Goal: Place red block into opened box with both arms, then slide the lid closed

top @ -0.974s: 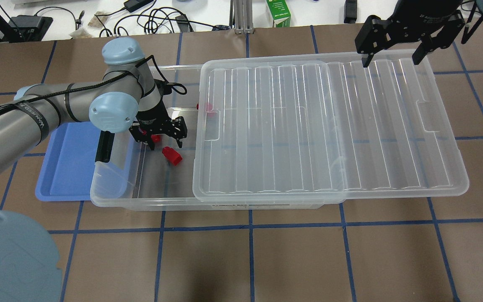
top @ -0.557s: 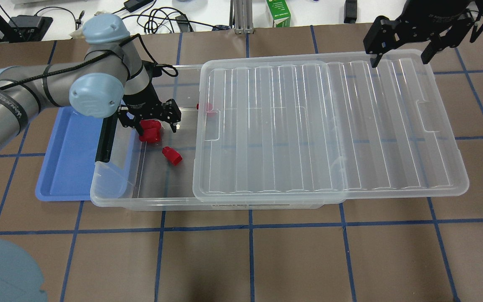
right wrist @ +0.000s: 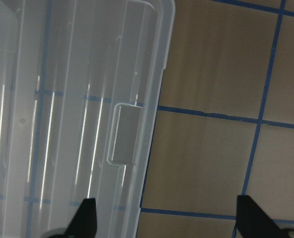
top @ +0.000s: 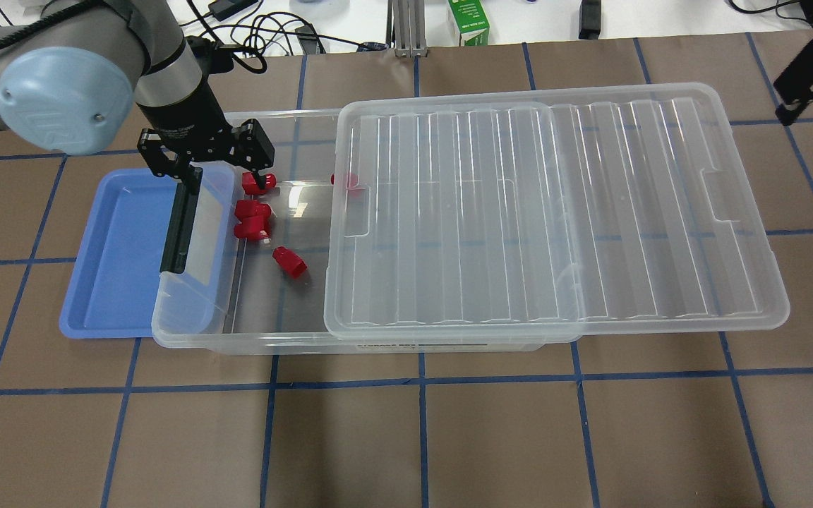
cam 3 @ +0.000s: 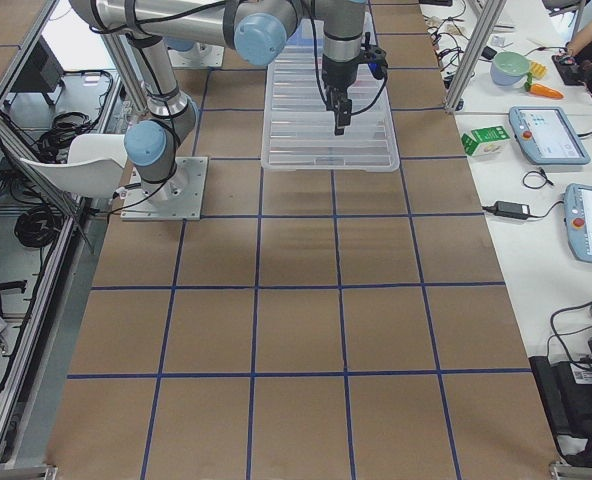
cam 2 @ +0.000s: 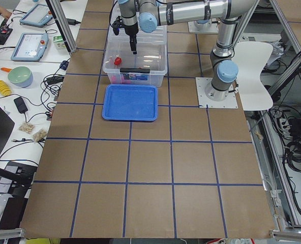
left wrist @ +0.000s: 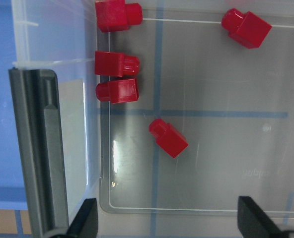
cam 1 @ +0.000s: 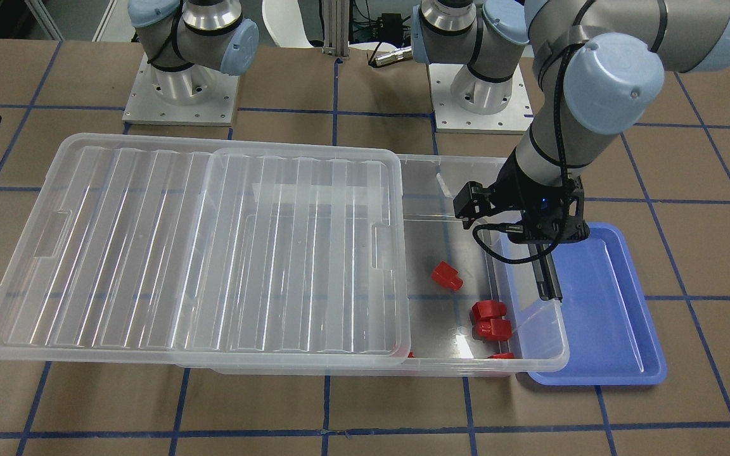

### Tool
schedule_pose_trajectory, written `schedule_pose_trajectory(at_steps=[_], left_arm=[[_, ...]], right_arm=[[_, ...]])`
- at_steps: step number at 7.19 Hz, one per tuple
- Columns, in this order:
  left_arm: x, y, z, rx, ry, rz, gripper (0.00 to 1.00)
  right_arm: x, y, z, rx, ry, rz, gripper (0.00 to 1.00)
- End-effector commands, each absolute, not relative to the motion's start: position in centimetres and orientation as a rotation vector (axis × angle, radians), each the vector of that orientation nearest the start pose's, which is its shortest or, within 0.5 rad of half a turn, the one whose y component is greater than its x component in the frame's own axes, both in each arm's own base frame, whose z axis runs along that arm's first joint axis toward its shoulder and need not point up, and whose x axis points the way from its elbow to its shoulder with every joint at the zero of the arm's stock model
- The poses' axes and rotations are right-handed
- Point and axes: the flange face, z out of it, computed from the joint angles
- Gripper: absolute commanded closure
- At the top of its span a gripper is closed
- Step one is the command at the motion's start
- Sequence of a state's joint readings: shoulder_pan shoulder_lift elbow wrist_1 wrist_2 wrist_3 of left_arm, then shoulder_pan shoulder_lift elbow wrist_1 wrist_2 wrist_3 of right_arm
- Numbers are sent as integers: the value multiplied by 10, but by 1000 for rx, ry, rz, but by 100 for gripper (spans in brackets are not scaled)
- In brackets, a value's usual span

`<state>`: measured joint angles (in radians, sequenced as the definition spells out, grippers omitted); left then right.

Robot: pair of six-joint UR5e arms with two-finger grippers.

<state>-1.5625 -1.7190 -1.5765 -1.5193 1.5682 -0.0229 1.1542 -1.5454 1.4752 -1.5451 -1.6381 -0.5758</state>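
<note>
Several red blocks lie on the floor of the clear box at its uncovered left end: a touching pair, one nearer the front, one farther back, and one at the lid's edge. The left wrist view shows the pair and three single blocks. My left gripper hangs open above that end, holding nothing. The ribbed lid covers the rest of the box and overhangs it to the right. My right gripper is open above the lid's right end, by its handle notch.
A blue tray lies under the box's left end, where the black bar latch sits. Cables, a green carton and devices line the far edge. Brown mats with blue tape lines cover the table.
The left gripper rose and drew back toward the box's far left corner, leaving the red blocks on the floor. The right gripper moved out toward the view's right edge.
</note>
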Motion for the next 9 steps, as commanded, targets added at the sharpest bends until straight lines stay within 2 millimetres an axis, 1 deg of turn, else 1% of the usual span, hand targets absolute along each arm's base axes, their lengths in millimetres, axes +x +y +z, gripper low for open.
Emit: schedule_pose_trajectory(at_steps=[1,2,3,4,6,8,9], left_arm=[[-128,-511,447,-24,3103,136,0],[-125,-504,456,16,3107,118,0],[-124,-502,457,24,3102,122,0],[-123,-501,458,24,3099,125,0],[-123,-500,456,22,3097,139,0],[-123,-498,457,22,3099,134,0],[-123,-498,457,22,3099,134,0]], right_arm=[[-145,-515,464,-232,3154,92,0],[-153,-525,424,-220,3158,88,0],[-154,-528,386,-227,3169,68,0],[-155,-527,366,-225,3195,37,0],[-150,-523,351,-191,3176,57,0],[-143,-522,347,-130,3172,67,0],[-138,-521,346,-137,3170,71,0]])
